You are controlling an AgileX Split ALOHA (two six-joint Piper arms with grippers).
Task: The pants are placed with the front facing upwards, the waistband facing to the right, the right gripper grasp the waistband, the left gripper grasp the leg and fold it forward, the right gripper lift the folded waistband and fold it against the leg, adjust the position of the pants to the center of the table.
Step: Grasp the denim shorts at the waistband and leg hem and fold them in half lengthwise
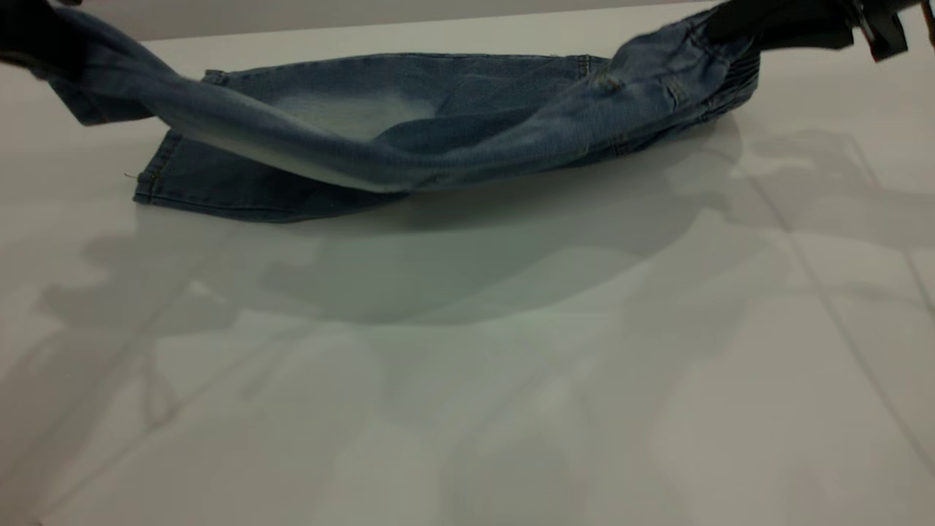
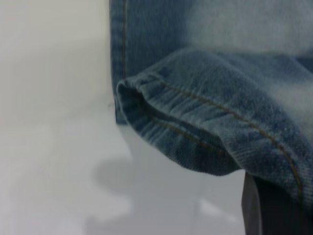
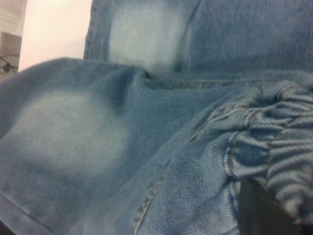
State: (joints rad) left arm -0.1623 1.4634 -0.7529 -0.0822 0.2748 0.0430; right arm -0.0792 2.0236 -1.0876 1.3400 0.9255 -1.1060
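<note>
The pants (image 1: 409, 139) are soft blue denim with tan stitching and a pale, washed-out oval on each leg, and they lie toward the far side of the matte white worktop (image 1: 467, 380), which shows faint seam lines and broad grey shadows in front of the garment. One leg rests flat on the worktop with its hem toward the left arm's side; the other leg is raised off it and hangs as a long sagging band of cloth above the flat leg, strung between the two tools. At the leg end of the pants, the left tool (image 1: 33, 36) is clamped on the lifted hem; in the left wrist view the doubled, ribbed hem edge (image 2: 195, 132) curls over a dark finger (image 2: 274, 205) below it, with the flat leg and bare worktop behind. At the opposite end, the waistband (image 1: 730, 77), a darker, finely puckered elastic band, is bunched and held up clear of the worktop by the right tool (image 1: 774, 29), whose black body reaches in from the upper corner on that side. The right wrist view shows the gathered ruching (image 3: 288, 142) draped over a dark finger (image 3: 259, 210), with the faded patches of both legs beyond the waistband.
</note>
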